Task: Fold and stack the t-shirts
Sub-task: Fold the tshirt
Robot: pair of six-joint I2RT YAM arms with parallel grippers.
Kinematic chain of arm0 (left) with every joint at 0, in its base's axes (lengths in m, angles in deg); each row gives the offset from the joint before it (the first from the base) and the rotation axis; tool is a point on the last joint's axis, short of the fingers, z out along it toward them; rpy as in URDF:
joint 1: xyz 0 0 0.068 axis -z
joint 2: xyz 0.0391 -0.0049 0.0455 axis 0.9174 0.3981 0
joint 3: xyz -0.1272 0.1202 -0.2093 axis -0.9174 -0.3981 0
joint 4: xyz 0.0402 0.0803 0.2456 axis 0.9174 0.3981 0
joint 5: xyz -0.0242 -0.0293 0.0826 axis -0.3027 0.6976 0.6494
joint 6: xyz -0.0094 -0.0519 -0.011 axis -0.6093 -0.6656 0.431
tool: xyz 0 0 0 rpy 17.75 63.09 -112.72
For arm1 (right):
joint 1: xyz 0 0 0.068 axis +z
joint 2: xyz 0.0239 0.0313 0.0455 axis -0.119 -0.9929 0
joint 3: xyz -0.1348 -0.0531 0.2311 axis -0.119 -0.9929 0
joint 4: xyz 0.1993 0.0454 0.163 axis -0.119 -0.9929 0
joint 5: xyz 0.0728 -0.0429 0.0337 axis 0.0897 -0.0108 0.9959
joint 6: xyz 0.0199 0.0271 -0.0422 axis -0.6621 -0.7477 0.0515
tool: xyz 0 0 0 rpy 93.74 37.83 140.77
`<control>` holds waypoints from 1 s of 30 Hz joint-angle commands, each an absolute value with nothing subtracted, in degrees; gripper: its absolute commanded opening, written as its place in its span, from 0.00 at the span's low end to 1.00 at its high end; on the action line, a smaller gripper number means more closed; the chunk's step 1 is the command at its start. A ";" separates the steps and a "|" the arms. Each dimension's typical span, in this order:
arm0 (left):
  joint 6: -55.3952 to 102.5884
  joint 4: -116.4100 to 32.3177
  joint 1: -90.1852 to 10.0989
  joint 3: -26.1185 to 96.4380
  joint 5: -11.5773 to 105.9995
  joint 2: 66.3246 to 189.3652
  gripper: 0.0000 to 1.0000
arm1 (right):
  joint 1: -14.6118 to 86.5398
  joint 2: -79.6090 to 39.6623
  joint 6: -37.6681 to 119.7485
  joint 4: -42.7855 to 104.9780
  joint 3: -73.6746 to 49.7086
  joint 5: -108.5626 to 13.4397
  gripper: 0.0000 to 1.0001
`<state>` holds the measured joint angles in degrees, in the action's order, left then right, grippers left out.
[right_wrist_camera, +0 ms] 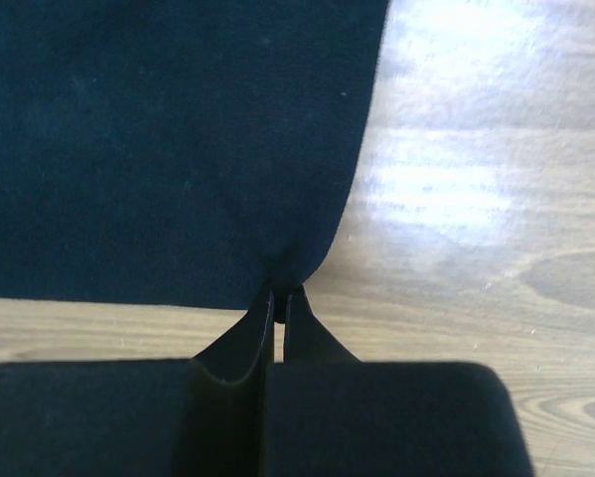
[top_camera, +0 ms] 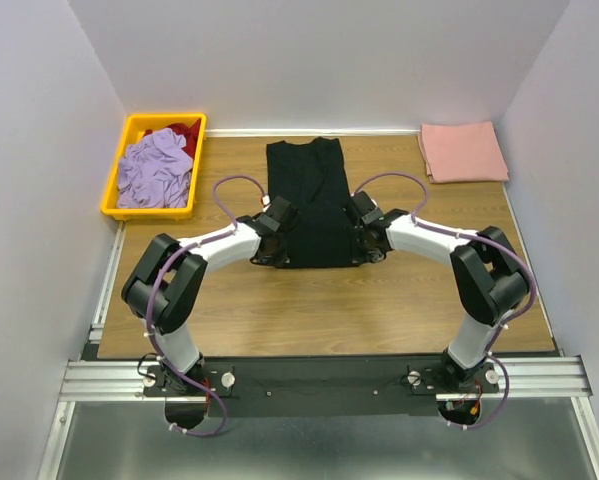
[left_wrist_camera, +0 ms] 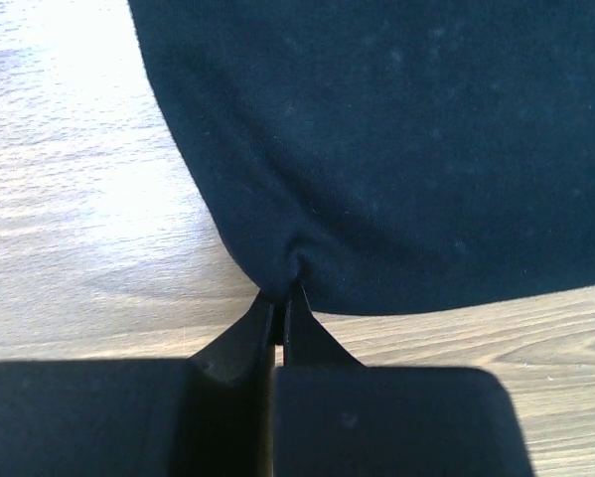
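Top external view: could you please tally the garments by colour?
black t-shirt: 1
salmon-pink folded t-shirt: 1
lavender garment heap: 1
red garment: 1
Total: 4, counting the lavender heap as one.

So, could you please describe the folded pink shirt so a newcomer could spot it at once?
On the wooden table, look to the far right corner. The folded salmon-pink cloth t-shirt lies there alone, a flat rectangle. Unlike the spread black cloth t-shirt mid-table and the lavender garment crumpled in the yellow plastic bin, it is neatly folded.
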<state>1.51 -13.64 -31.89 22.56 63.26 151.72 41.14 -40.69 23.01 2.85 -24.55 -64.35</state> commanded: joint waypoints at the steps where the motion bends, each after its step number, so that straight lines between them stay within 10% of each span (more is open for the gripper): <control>1: 3.10 -10.24 -32.09 18.46 64.53 153.52 0.00 | 42.43 -39.71 24.12 -3.55 -26.97 -62.59 0.01; 23: -23.35 8.57 1.11 1.85 49.69 113.44 0.00 | 58.24 -13.97 18.59 -38.42 -30.76 -44.22 0.01; 30: -21.97 8.57 -2.80 7.98 52.48 109.83 0.00 | 58.34 -14.38 17.79 -43.72 -20.32 -53.87 0.01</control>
